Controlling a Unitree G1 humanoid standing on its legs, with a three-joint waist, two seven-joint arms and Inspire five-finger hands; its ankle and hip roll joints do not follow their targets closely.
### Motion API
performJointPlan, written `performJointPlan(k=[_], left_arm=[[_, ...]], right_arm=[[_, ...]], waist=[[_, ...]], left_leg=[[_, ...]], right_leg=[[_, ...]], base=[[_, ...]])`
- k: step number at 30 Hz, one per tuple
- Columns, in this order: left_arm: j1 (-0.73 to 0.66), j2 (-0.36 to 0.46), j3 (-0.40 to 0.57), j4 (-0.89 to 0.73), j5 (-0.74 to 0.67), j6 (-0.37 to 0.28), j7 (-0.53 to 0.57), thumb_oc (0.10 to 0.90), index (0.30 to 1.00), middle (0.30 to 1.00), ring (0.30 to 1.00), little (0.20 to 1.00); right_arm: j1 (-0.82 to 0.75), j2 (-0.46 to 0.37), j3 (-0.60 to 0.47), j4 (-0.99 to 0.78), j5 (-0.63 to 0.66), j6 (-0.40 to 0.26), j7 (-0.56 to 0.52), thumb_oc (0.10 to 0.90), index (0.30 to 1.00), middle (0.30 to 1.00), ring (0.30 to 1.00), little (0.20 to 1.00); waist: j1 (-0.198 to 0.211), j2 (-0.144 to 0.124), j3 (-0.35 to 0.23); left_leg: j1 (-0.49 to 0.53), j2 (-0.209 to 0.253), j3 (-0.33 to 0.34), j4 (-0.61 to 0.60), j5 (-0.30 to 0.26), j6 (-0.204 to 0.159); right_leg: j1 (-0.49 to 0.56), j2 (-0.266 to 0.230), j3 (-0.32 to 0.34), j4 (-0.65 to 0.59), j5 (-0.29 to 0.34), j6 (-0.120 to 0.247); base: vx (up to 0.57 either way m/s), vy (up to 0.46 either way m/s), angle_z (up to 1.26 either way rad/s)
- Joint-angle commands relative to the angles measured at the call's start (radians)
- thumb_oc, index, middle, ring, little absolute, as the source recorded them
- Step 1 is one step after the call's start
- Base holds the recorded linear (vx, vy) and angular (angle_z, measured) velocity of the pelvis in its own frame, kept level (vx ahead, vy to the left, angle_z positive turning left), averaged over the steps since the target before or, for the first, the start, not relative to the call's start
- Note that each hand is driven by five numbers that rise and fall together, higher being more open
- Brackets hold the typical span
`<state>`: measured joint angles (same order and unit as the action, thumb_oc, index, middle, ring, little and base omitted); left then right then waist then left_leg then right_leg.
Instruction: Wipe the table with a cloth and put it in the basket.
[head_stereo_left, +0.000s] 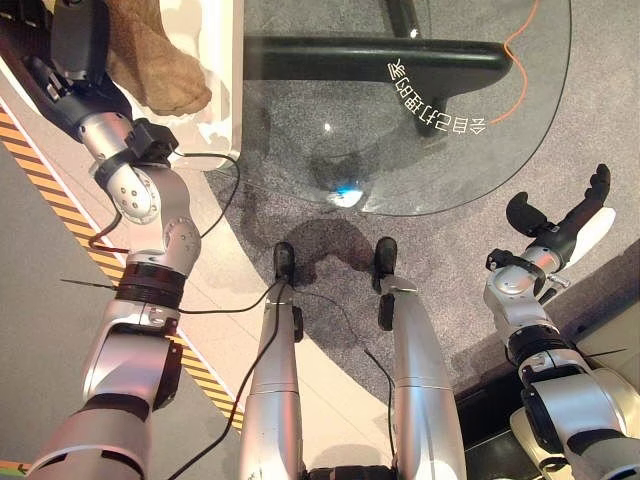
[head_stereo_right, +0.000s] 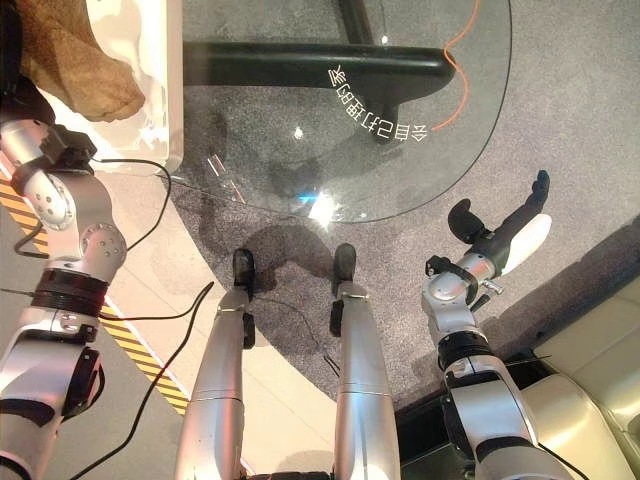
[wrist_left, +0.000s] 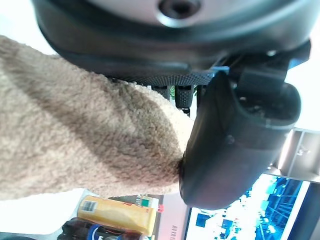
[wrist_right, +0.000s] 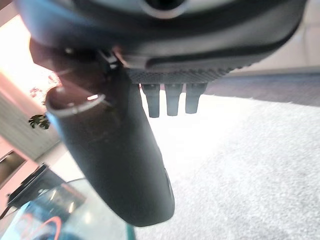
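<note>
Item: cloth (head_stereo_left: 150, 60), tan, fleecy. Hangs in a bunched fold over the white basket (head_stereo_left: 222, 90), upper left of the head views, the basket on the desk. In the left wrist view the pile (wrist_left: 85, 145) is pressed between thumb and fingers. Judged: held over the basket for dropping; wiping step appears finished, release not yet done.

Item: left hand (wrist_left: 235, 135). Clenched on the cloth, arm stretched up and out to the basket. A pinch keeps the limp fabric gathered.

Item: right hand (head_stereo_left: 570, 215). Released, fingers straight, carrying nothing; held off the desk's rim, over grey carpet. Judged idle, kept out of the way.

Item: desk (head_stereo_left: 420, 150). Round glass top, dark base beneath, white lettering and an orange cord visible.
</note>
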<state>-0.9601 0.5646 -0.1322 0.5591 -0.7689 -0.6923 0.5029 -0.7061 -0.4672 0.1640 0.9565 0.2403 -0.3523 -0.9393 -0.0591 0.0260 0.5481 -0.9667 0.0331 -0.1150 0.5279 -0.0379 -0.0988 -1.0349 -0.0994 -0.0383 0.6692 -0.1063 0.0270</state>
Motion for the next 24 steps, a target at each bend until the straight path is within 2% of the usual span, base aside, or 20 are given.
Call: performJointPlan(k=[1,5,10,15,24], left_arm=[[-0.141,0.111,0.027,-0.022,0.126,-0.051,0.031,0.1,0.3,0.3,0.3,0.2],[-0.169,0.137,-0.012,0.044,0.143,0.0,0.03,0.1,0.3,0.3,0.3,0.2],[-0.188,0.157,-0.047,0.108,0.127,0.014,0.034,0.1,0.3,0.3,0.3,0.2],[-0.215,0.161,-0.077,0.179,0.12,0.056,0.044,0.1,0.3,0.3,0.3,0.2],[-0.267,0.167,-0.127,0.311,0.105,0.196,0.154,0.1,0.3,0.3,0.3,0.2]], right_arm=[[0.002,-0.064,-0.001,-0.004,0.027,-0.073,-0.013,0.8,0.9,0.9,0.9,0.9],[-0.004,-0.069,0.006,0.02,0.042,-0.082,0.004,0.8,0.9,0.9,0.9,0.9],[-0.007,-0.07,0.013,0.029,0.049,-0.094,0.006,0.8,0.9,0.9,0.9,0.9],[-0.026,-0.072,0.024,0.04,0.051,-0.099,0.007,0.8,0.9,0.9,0.9,0.9],[-0.052,-0.068,0.041,0.061,0.062,-0.107,0.007,0.8,0.9,0.9,0.9,0.9]], waist=[[0.013,-0.005,-0.028],[0.007,-0.006,-0.028],[0.004,-0.008,-0.028],[-0.002,-0.012,-0.028],[-0.012,-0.021,-0.028]], left_leg=[[0.018,-0.066,0.133,0.037,-0.085,0.124],[0.019,-0.062,0.137,0.037,-0.084,0.122],[0.016,-0.06,0.14,0.037,-0.083,0.12],[0.013,-0.057,0.141,0.039,-0.082,0.116],[0.012,-0.051,0.141,0.033,-0.079,0.111]], right_leg=[[0.074,0.098,-0.045,-0.06,-0.014,-0.034],[0.074,0.099,-0.042,-0.064,-0.01,-0.032],[0.072,0.099,-0.042,-0.066,-0.01,-0.03],[0.07,0.101,-0.04,-0.064,-0.01,-0.028],[0.069,0.101,-0.037,-0.074,-0.009,-0.024]], base=[[0.0,0.0,0.0],[0.0,0.0,0.0],[0.0,0.0,0.0],[0.0,0.0,0.0],[0.0,0.0,0.0]])
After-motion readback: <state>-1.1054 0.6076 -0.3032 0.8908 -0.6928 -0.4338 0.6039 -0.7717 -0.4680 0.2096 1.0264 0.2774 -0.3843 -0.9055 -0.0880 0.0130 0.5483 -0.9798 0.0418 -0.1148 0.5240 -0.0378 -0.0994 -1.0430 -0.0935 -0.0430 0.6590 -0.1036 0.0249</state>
